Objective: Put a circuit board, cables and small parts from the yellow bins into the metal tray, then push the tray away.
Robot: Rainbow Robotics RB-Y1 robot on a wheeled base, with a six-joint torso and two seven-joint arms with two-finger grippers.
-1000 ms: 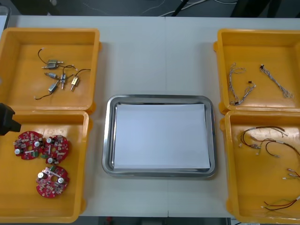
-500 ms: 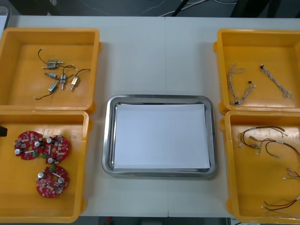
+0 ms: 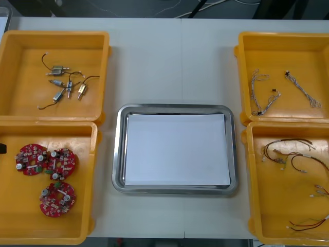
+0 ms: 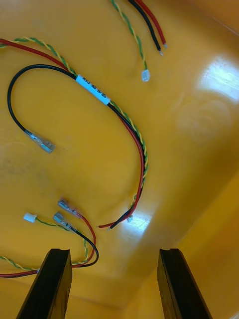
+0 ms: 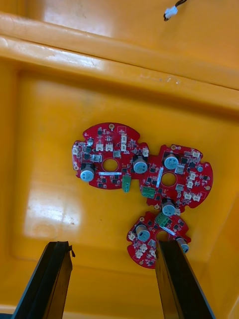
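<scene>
Seen from above, the metal tray [image 3: 119, 149], white inside, sits mid-worktop between the yellow bins [image 3: 20, 92]. In the near left corner bin the left gripper [image 5: 114, 281] hangs with fingers spread over three circuit boards [image 5: 99, 149]. In the near right corner bin the right gripper [image 4: 113, 284], equally spread, hangs over the cables [image 4: 93, 88].

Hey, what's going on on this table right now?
A two-armed robot is set to load the metal tray, which has a white inside and nothing in it yet. The left gripper hangs open over three red circuit boards in the left yellow bin nearer the robot, holding nothing. The right gripper hangs open over the black, red and green-and-yellow cables in the right yellow bin nearer the robot, also holding nothing.
</scene>
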